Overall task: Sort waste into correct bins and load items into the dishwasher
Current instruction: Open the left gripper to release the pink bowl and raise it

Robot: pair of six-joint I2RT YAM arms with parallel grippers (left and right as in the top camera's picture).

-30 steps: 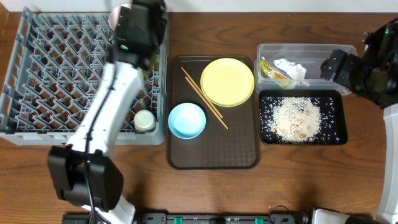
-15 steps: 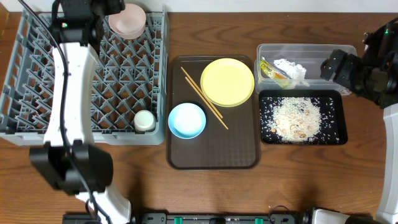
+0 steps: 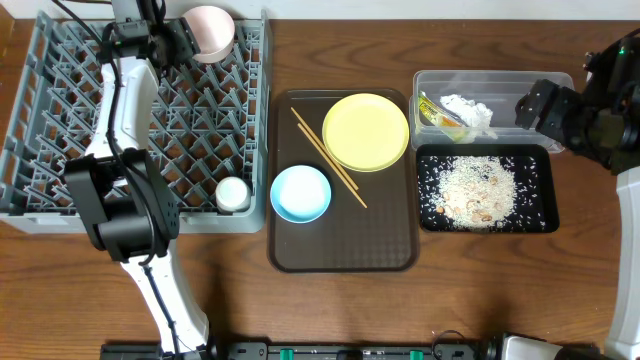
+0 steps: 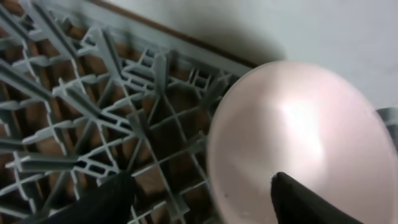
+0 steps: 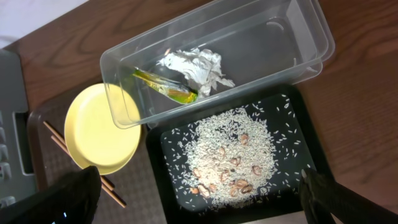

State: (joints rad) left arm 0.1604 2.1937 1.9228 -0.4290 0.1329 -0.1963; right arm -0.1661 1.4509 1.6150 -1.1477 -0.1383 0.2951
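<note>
The white-pinkish bowl (image 3: 210,30) sits at the back edge of the grey dish rack (image 3: 60,120); it also fills the right of the left wrist view (image 4: 298,137). My left gripper (image 3: 172,40) is open just left of the bowl, and in its wrist view (image 4: 205,199) the bowl's rim lies between the spread fingers. The small white cup (image 3: 233,193) stands in the rack's front right. The yellow plate (image 3: 365,131), blue bowl (image 3: 300,193) and chopsticks (image 3: 330,160) lie on the brown tray (image 3: 345,250). My right gripper (image 3: 535,105) is open and empty, high above the black tray (image 3: 540,215).
The clear tub (image 3: 500,80) holds the tissue (image 3: 468,108) and wrapper (image 3: 438,112). Rice scraps (image 3: 478,188) cover the black tray. The right wrist view shows the tub (image 5: 298,37), rice (image 5: 230,155) and plate (image 5: 93,137).
My left arm swung from the rack's right side to its back left, then a little back toward the bowl. The pinkish bowl now rests at the rack's back edge. The right arm has not moved.
</note>
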